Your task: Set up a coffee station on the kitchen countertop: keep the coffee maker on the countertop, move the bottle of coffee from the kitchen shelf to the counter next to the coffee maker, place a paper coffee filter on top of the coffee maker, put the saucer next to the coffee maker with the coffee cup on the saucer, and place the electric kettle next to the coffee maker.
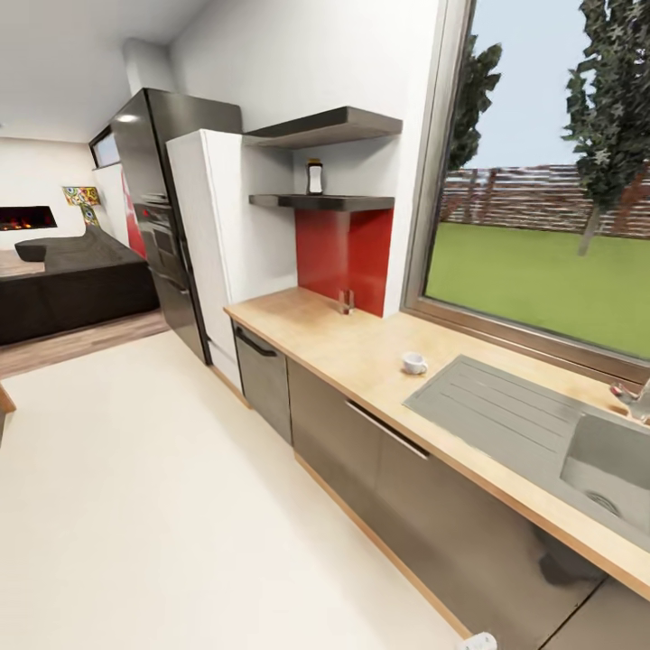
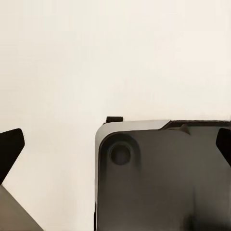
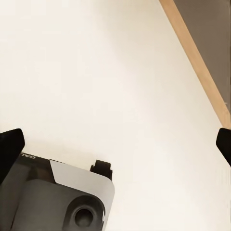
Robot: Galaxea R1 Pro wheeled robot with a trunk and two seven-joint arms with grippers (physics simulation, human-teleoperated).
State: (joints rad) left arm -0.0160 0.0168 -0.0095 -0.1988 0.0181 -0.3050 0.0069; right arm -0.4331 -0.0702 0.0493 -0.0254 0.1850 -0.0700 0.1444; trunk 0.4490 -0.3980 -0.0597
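Wrist views show the left gripper (image 2: 115,144) and the right gripper (image 3: 115,144) both spread wide, dark fingertips at opposite edges, holding nothing, hanging over smooth cream floor (image 3: 96,72) and the robot's glossy dark base (image 2: 163,183). Head view has the long light-wood kitchen countertop (image 1: 361,352) as landmark: the tiny white coffee cup (image 1: 414,363) sits on it just beside the ribbed grey sink (image 1: 533,424). Above its far end, the small yellow-capped bottle of coffee (image 1: 314,177) stands upright on the thin dark kitchen shelf (image 1: 325,202).
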